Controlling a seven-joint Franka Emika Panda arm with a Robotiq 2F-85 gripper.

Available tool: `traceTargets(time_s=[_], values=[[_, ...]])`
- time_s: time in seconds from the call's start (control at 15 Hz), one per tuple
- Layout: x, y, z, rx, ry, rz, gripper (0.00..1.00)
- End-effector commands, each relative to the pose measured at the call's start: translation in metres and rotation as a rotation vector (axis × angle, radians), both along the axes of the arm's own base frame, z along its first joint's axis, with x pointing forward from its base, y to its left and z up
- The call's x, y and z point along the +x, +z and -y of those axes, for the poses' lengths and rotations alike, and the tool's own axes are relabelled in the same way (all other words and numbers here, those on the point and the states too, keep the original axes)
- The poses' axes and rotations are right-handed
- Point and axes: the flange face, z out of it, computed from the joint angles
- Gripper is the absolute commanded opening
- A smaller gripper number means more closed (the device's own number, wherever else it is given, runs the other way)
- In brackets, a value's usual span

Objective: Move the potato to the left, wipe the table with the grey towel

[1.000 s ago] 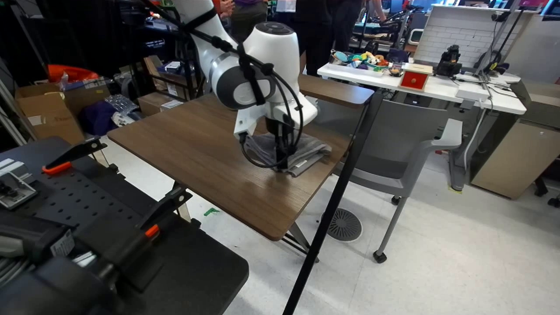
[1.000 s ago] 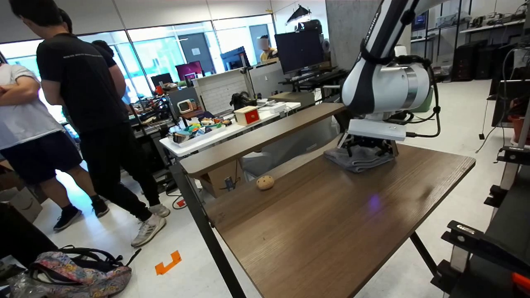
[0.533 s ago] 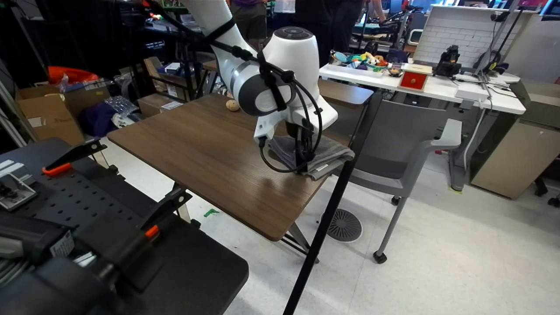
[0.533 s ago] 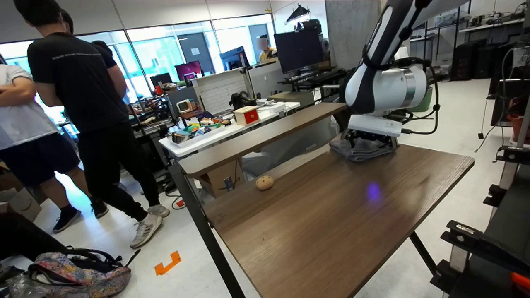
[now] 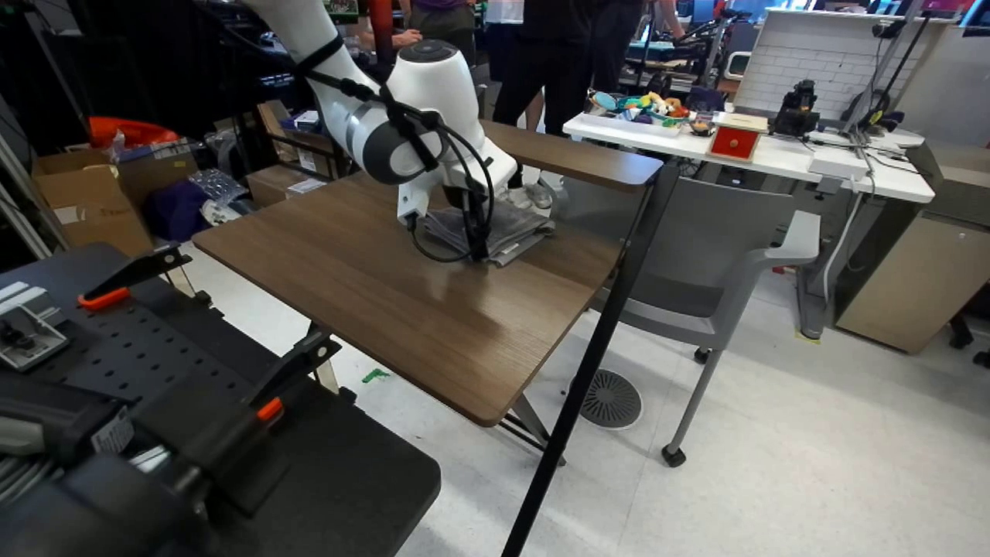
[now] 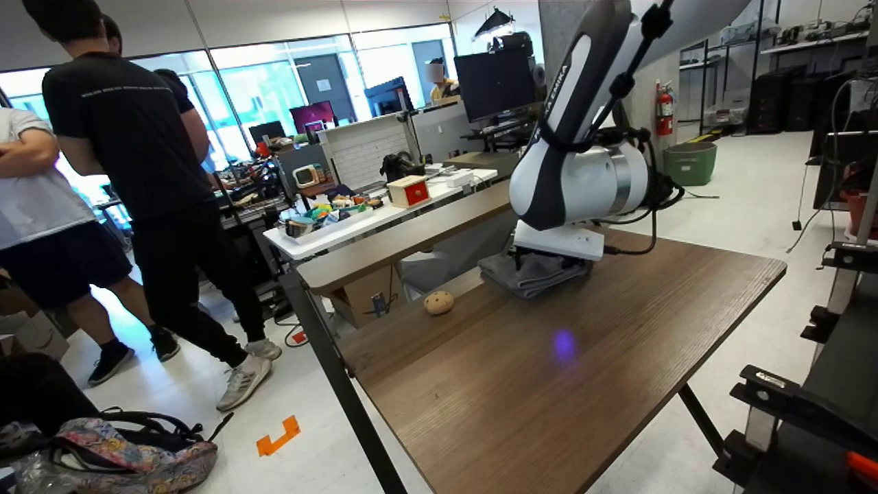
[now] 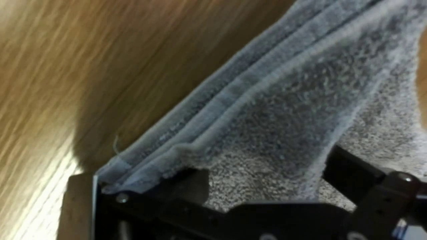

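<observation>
Grey towel (image 6: 531, 280), shifted toward potato (image 6: 439, 302), partly hidden under spread jaws

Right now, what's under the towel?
The table, its wood showing beside the towel. Whether anything else lies beneath can't be seen: the towel covers that patch.

"EMIKA" (image 6: 557, 89) on robot arm (image 6: 575, 86), shirt print (image 6: 127, 90) illegible

Bent white arm (image 6: 583, 182), tool (image 7: 271, 180) downward, fingers (image 7: 352, 173) wide apart.
</observation>
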Motion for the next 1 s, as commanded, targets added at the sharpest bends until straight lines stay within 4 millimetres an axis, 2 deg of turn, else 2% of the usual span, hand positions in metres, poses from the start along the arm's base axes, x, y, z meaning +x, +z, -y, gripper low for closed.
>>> traceTargets(time_s=[0.0,0.13,0.2,0.27,0.33,0.53,0.73,0.93], values=[[-0.012,-0.033,-0.033,0.039,0.058,-0.034,1.0],[-0.023,-0.029,-0.045,0.064,0.108,-0.064,1.0],[-0.034,-0.021,-0.046,0.07,0.151,-0.081,1.0],[-0.043,-0.016,-0.043,0.065,0.178,-0.098,1.0],[-0.06,-0.012,-0.033,0.046,0.187,-0.149,1.0],[-0.099,-0.01,-0.012,0.009,0.195,-0.238,1.0],[-0.147,-0.008,-0.018,0.006,0.274,-0.307,1.0],[-0.199,-0.009,-0.042,0.015,0.395,-0.363,1.0]])
